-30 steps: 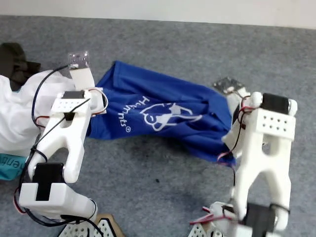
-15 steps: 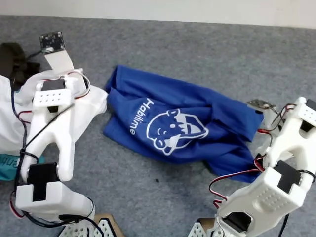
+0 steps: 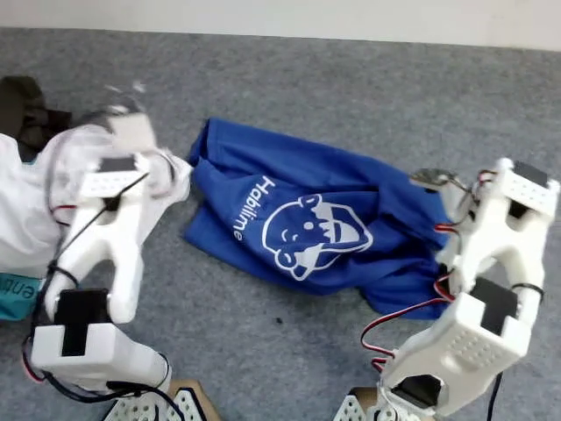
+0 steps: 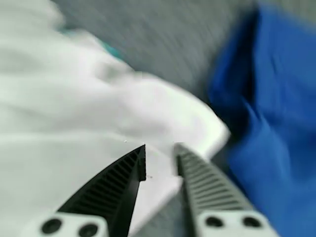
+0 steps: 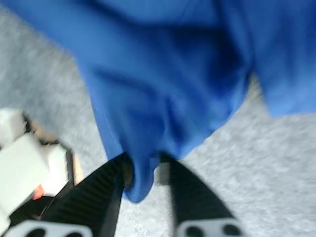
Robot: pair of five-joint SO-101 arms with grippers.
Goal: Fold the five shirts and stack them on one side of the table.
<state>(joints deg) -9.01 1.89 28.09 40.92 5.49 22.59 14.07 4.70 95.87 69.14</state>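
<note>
Since half a second ago the left tool (image 4: 160, 158) has hardly been moved over the white shirt (image 3: 26, 202). The right arm has been swung more upright, and the right tool (image 5: 143, 167) has been lowered a little at the blue shirt's right end. The blue shirt itself has hardly been shifted in that time.

One blue shirt is spread, rumpled, in the middle of the grey carpeted surface (image 3: 351, 96). Its long axis runs on a slant from far left to near right in the high view. The white print is turned up, with the lettering on the left side of the figure. Which end is the collar cannot be told.

A fold of its right end lies between the opening fingers of the right tool. The left tool is held over the white shirt with its fingers parted by a narrow gap, and nothing is seen to be gripped.

White cloth is heaped at the left edge, just touching the blue shirt's left end. How many shirts are in that heap cannot be counted. One teal cloth (image 3: 13, 294) shows under the heap, and one dark cloth (image 3: 22, 105) lies beyond it.
</note>
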